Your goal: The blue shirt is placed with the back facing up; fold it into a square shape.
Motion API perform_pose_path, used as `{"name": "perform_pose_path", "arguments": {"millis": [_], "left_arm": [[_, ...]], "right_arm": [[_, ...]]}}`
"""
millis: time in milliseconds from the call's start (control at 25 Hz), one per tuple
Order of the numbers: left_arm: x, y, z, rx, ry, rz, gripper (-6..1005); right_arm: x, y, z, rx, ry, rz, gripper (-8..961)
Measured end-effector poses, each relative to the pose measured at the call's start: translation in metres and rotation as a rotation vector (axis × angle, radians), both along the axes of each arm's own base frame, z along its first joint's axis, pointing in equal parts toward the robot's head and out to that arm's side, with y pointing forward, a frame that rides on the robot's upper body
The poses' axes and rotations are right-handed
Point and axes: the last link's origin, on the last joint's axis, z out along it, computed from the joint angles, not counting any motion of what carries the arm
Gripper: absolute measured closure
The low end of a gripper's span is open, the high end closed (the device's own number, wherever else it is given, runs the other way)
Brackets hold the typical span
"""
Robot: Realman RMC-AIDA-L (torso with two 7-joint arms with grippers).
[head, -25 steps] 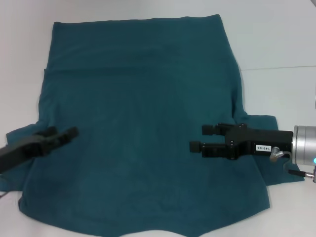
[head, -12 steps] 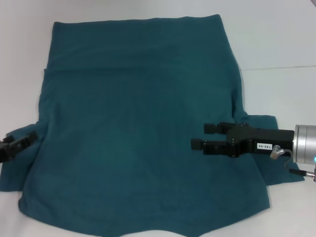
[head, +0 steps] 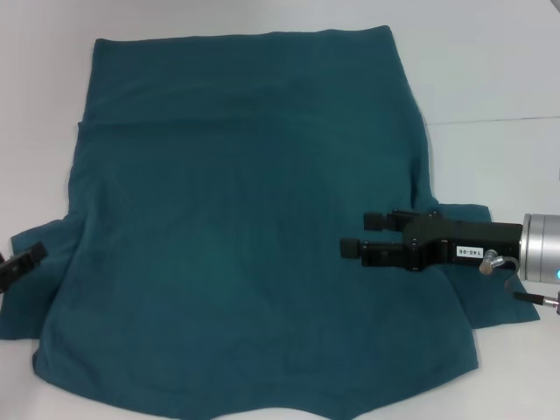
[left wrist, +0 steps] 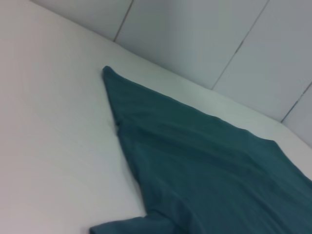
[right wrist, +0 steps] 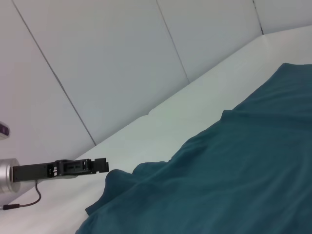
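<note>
**A:** What are the grippers doing in this shot?

**B:** The right gripper [head: 357, 234] hangs over the right side of the blue shirt [head: 245, 227], fingers spread and holding nothing, pointing toward the shirt's middle. The left gripper [head: 26, 260] shows only as a black tip at the left edge of the head view, by the left sleeve [head: 31, 280]; whether its fingers are apart or closed cannot be told.

**A:** And the shirt itself?

**B:** It lies flat and fully spread on the white table [head: 490, 79], plain side up, both sleeves out at the sides, hem toward the far end. No fold is visible.

**A:** So which step is this?

**B:** It looks like the very start: arms positioning for a first fold. The next move probably calls for each gripper to drop to a sleeve or side edge, pinch one layer cleanly and carry it inward.
</note>
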Motion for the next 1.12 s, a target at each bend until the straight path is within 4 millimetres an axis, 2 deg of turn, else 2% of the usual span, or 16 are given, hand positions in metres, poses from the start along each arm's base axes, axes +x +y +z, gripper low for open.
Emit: {"name": "perform_pose_path", "arguments": {"millis": [320,1120], "left_arm": [[-0.011,-0.001,-0.004,0.01,0.034,0.067,115],[-0.009,0.004,-0.017,-0.01,0.024,0.079,121]], "right_arm": [[0.001,0.0,0.0,0.001,0.0,-0.002,56],[0.0,-0.001,-0.001,0.001,0.003,-0.005,57]]}}
